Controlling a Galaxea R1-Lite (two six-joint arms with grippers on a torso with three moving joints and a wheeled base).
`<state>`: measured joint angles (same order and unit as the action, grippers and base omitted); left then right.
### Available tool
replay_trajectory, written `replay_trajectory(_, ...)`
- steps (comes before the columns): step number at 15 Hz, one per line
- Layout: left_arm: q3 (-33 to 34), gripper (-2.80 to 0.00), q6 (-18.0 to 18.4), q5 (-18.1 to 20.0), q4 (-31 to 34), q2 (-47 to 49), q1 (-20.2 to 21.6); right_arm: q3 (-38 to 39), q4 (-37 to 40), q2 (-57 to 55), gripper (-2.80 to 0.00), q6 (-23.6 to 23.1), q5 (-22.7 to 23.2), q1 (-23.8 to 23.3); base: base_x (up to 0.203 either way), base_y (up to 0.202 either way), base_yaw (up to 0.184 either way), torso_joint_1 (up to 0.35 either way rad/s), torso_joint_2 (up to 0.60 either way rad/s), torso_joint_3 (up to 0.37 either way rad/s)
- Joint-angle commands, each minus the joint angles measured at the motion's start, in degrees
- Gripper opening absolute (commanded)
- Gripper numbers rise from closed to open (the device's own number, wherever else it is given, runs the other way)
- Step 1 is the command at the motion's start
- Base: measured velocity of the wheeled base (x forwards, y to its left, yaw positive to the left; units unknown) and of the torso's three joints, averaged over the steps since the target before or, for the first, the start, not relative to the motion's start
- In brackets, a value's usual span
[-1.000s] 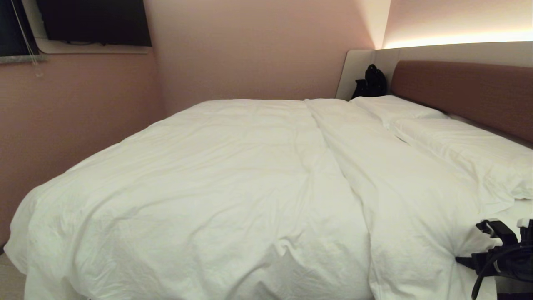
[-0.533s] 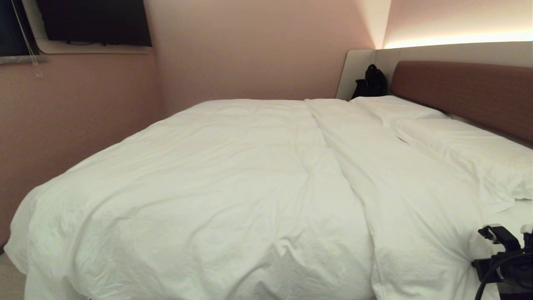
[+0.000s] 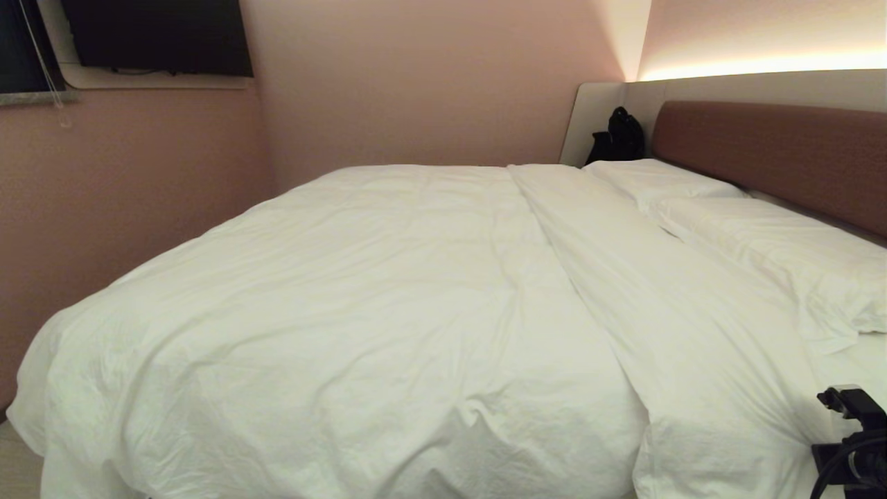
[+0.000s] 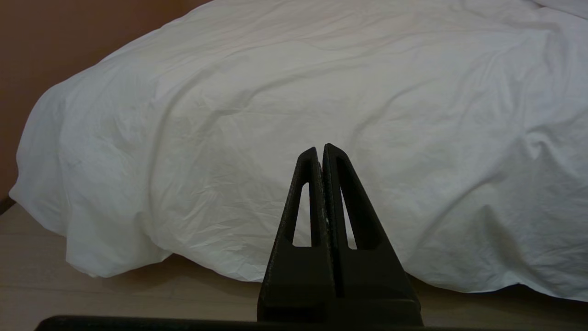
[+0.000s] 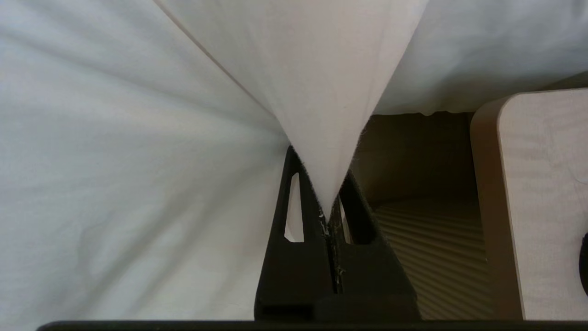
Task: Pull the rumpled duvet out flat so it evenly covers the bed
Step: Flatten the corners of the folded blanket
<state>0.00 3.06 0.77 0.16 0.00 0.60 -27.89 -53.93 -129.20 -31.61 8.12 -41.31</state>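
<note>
Firmly, the right gripper [image 5: 327,202] was clenched on the duvet [image 3: 388,312] at the bed's [image 3: 856,364] near right edge.
Pulling steadily outward would keep the fabric pinched; open room lay beside that edge, and the left gripper [image 4: 322,154], closed and empty, hung clear.

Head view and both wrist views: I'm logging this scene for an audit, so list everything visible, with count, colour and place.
duvet: one, white, spread creased over the bed.
bed: one, brown headboard, on the right.
pillows: two, white, along the headboard.
bag: one, black, far corner by the headboard.
screen: one, black, on the wall upper left.
side table: one, pale wood, beside the bed.
left gripper: one, black, shut, empty, facing the duvet's hanging edge.
right gripper: one, black, shut on the duvet's edge.
</note>
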Motion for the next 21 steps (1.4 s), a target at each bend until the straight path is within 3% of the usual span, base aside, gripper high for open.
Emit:
replay_trajectory(1,0.00,-2.80,0.02,0.02,0.02,0.00,0.09,0.08,-0.24,-0.32,-2.80,-0.12,-0.12,-0.08,0.000,0.000,0.000,0.000,0.00,0.000)
replay_trajectory(5,0.00,-2.80,0.02,0.02,0.02,0.00,0.02,3.44,-2.81,0.16,-2.80,0.13,0.54,-0.42,0.000,0.000,0.000,0.000,0.00,0.000)
replay_trajectory(9,0.00,-2.80,0.02,0.02,0.02,0.00,0.02,11.24,-15.72,0.26,-2.80,-0.11,1.50,-0.05,0.000,0.000,0.000,0.000,0.00,0.000)
replay_trajectory(10,0.00,-2.80,0.02,0.02,0.02,0.00,0.02,13.99,-18.02,0.63,0.00,-0.12,1.43,0.03,0.000,0.000,0.000,0.000,0.00,0.000)
replay_trajectory(12,0.00,-2.80,0.02,0.02,0.02,0.00,0.02,15.76,-23.59,0.44,0.00,0.23,0.85,0.09,0.000,0.000,0.000,0.000,0.00,0.000)
replay_trajectory(16,0.00,-2.80,0.02,0.02,0.02,0.00,0.02,15.93,-24.75,-0.57,0.00,0.24,-0.72,-0.28,0.000,0.000,0.000,0.000,0.00,0.000)
replay_trajectory(21,0.00,-2.80,0.02,0.02,0.02,0.00,0.02,22.68,-27.98,11.20,0.00,1.05,1.43,-0.93,0.000,0.000,0.000,0.000,0.00,0.000)
